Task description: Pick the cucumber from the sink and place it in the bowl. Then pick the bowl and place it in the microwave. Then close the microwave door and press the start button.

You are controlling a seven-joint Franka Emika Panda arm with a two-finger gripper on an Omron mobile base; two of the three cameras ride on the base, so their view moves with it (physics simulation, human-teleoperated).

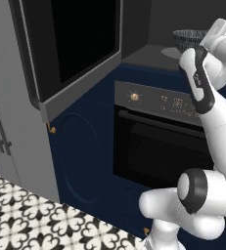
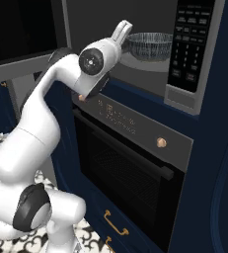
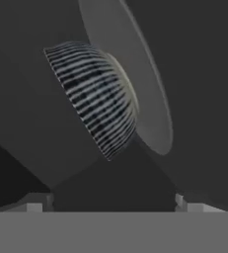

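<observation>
bowl (image 2: 150, 46) on turntable plate (image 2: 135, 62)

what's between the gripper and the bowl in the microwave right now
Nothing visible. The bowl sits on the turntable plate inside the microwave, and the open gripper faces it with only empty cavity between them.

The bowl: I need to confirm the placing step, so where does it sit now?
The bowl sits on the round turntable plate inside the microwave, above the black oven, left of the keypad, with the open tool apart from it.
</observation>
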